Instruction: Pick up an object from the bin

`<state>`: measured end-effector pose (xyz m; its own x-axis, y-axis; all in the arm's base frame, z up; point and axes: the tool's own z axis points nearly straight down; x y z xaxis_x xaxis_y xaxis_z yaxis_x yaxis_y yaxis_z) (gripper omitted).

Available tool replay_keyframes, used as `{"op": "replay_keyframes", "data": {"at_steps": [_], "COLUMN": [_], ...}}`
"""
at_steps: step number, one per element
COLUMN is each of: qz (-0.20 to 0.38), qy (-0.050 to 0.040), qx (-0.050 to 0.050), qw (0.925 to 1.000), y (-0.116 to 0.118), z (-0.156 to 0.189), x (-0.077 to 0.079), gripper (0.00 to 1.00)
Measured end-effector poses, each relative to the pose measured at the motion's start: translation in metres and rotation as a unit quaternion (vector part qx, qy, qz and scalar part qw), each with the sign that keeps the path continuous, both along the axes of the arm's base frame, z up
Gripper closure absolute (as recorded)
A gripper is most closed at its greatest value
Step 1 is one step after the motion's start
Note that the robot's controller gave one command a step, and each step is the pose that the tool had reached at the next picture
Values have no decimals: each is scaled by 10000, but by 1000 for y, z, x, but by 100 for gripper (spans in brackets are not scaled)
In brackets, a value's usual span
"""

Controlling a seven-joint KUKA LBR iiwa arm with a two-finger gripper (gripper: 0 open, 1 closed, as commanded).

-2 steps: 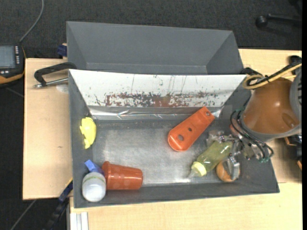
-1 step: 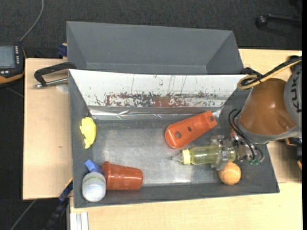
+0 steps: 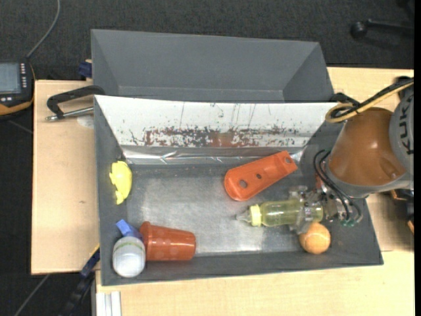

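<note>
A grey metal bin [image 3: 108, 196] fills the middle of the frame, and a KUKA arm [image 3: 365, 153] under a brown-orange cover reaches in from the right edge. Its gripper [image 3: 305, 209] sits low in the bin's lower right, at the right-hand end of a pale yellow-green, see-through bottle-like thing [image 3: 275, 214] lying on its side. From this angle it cannot be told whether the gripper is apart or clamped on that thing, though the two appear to touch.

The pick looks to be at the reach-and-grasp stage. The yellow-green thing seems to rest on the bin floor, so closing on it, if that is not yet done, and lifting it clear of the rim are left.

Six loose things lie in the bin, one of each. An orange-red elongated handle [image 3: 260, 174] is right of centre, just above the yellow-green thing. A red cup [image 3: 170, 243] lies on its side at lower left, touching a white bottle with a blue tip [image 3: 128, 256] in the lower left corner. A small yellow lump [image 3: 121, 180] lies at the left wall, and an orange ball [image 3: 316, 238] at lower right, just below the gripper.
</note>
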<state>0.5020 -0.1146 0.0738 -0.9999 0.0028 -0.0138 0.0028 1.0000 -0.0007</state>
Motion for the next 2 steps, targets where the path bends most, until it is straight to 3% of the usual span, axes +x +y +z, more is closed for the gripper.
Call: {"op": "replay_keyframes", "data": {"at_steps": [1,2], "qz": [48,113], "qy": [19,-55], "qx": [6,-14], "qw": [10000,9999], "y": [-3,-2], "z": [48,55], "x": [-2,-1], "gripper": [100,100]}}
